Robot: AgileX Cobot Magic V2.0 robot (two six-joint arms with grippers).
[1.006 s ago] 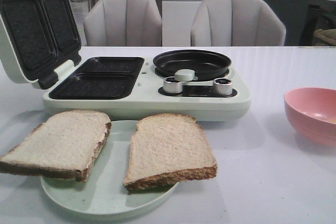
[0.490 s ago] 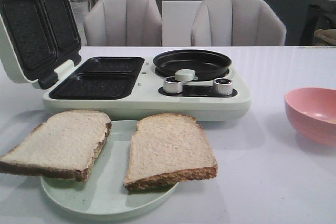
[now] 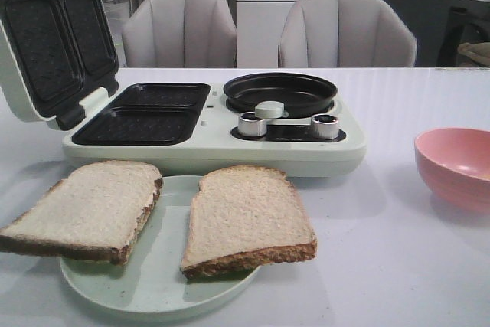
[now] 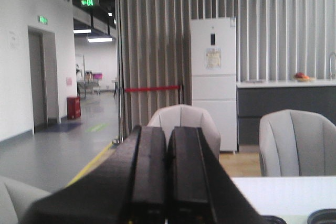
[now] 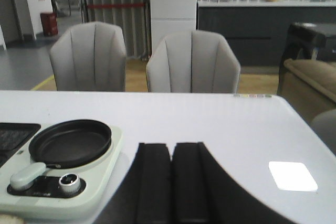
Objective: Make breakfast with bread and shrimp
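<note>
Nothing started: bread (image 3: 161, 216) sat on plate (image 3: 153, 290), lower left; both tools (image 4: 167, 174) (image 5: 173, 182) clenched, empty; shrimp unseen.

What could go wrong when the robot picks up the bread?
The left slice hangs well off the plate, so a nudge might tip it onto the table. The two slices share one plate, so grabbing the right slice could drag the other. The open lid of the sandwich maker stands tall on the left; an arm carrying bread might bump it. Both pincers, left and right, look closed and need opening first.
</note>
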